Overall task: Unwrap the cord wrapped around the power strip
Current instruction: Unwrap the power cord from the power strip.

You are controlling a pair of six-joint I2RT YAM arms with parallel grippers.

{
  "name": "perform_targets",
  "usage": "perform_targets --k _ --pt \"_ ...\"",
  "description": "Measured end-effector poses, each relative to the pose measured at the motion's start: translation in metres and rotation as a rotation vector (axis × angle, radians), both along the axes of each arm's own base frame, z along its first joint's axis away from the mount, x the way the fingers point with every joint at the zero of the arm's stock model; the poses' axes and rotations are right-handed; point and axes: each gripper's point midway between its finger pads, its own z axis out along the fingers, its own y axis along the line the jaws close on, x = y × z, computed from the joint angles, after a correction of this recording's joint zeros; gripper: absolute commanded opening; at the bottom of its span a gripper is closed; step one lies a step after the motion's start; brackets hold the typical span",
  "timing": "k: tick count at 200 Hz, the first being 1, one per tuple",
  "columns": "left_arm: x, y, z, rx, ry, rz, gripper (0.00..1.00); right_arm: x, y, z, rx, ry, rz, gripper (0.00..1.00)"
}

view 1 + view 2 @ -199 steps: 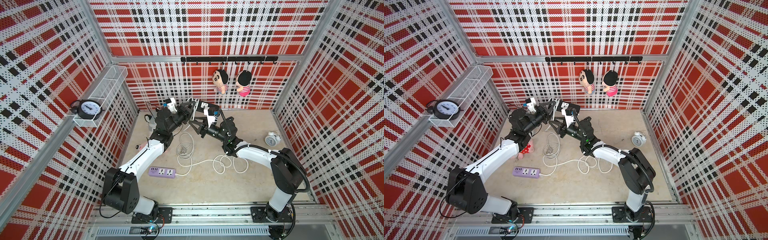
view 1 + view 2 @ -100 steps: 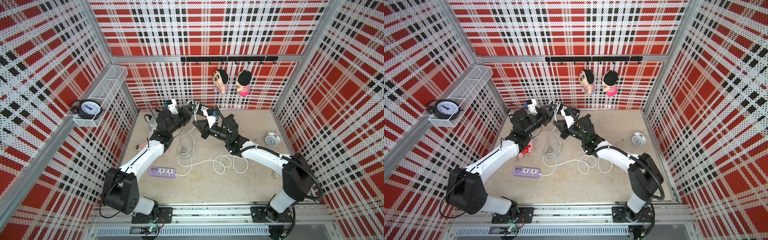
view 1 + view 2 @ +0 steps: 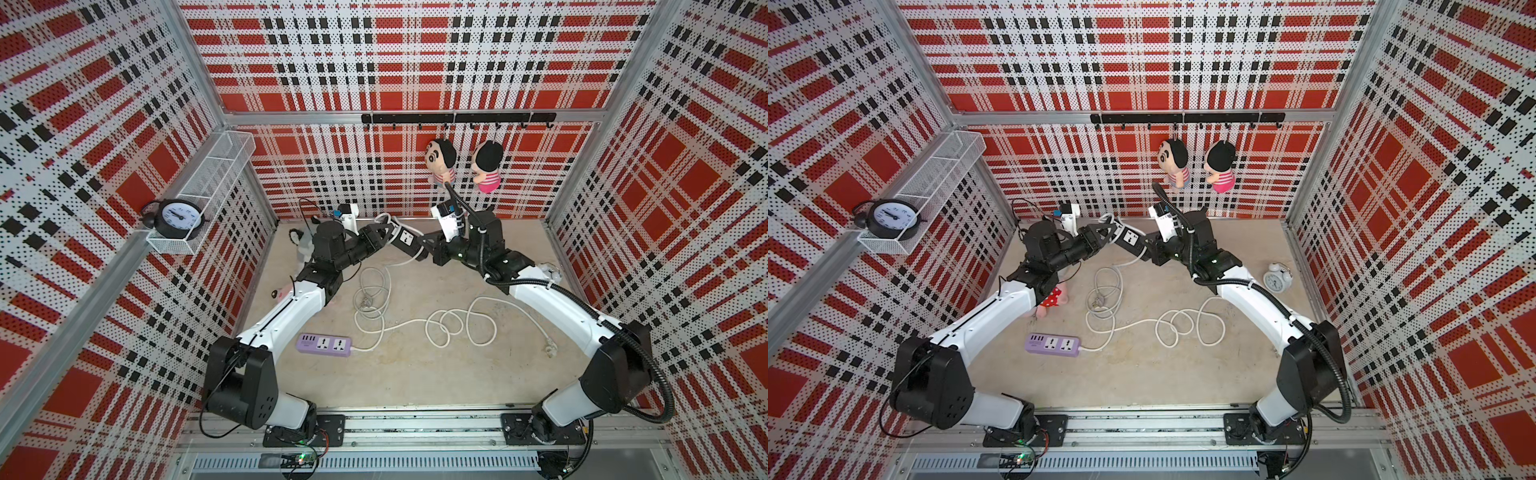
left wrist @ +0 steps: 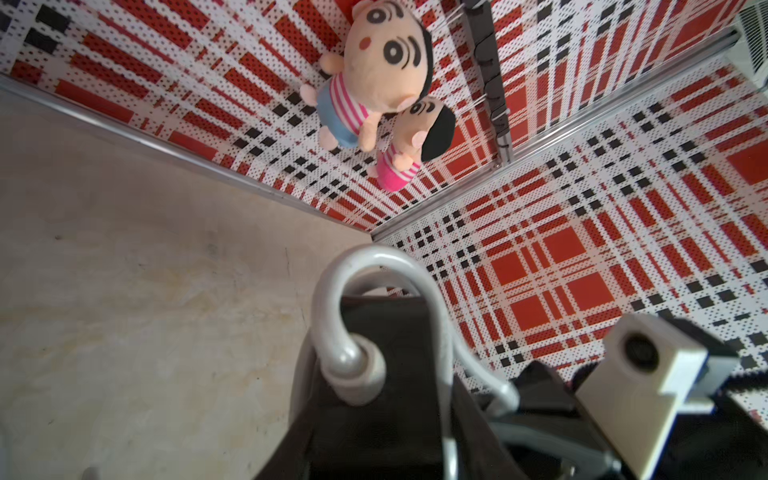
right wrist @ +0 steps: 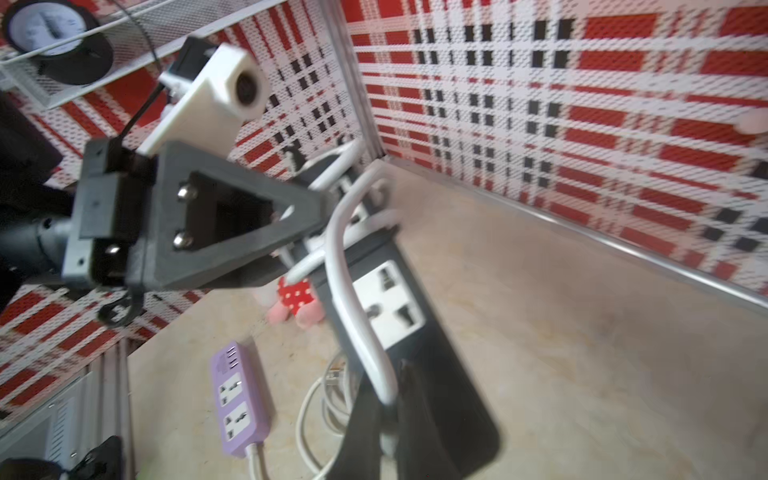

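In both top views the black power strip (image 3: 405, 241) hangs in the air near the back wall (image 3: 374, 166), bridged between the two arms. The left gripper (image 3: 384, 232) is clamped on one end of it. The right gripper (image 3: 424, 250) meets the other end with its jaws together, though from up here they are too small to show what they pinch. The cord (image 3: 370, 286) trails from the strip down to loose loops on the floor (image 3: 415, 382), near a purple power strip (image 3: 324, 345) lying flat.

In the left wrist view a loop of cord (image 4: 374, 255) arches over the strip's end (image 4: 386, 324). This gripper's own fingertips are cut off at the frame edge.

In the right wrist view (badly blurred) the cord (image 5: 353, 299) crosses the power strip (image 5: 436, 374) and runs down between the right gripper's fingers (image 5: 361, 440). I judge them closed on the cord.

The risk from here is a snag. If the pinched cord catches on the strip's corner, a pull could twist the strip out of the left gripper's hold and drop it, or tighten a turn instead of freeing it.

The strip's far side is hidden in every view, so I cannot tell how many turns are left.
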Motion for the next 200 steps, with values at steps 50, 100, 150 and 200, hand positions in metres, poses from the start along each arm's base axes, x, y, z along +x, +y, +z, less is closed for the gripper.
perform_targets --k 50,100,150,200 --pt "-0.013 -0.003 -0.019 0.020 0.059 -0.092 0.00 0.015 -0.034 0.029 0.005 -0.025 -0.019 0.59" --pt "-0.013 -0.007 -0.014 -0.030 0.065 -0.125 0.00 -0.002 -0.027 0.006 0.007 0.071 0.086 0.56" --pt "-0.005 -0.006 -0.002 -0.043 0.035 -0.106 0.00 -0.013 -0.020 -0.044 0.069 0.263 0.105 0.64" --pt "0.014 0.008 0.010 -0.064 -0.008 0.033 0.00 -0.044 0.005 -0.092 0.163 0.416 0.096 0.68"
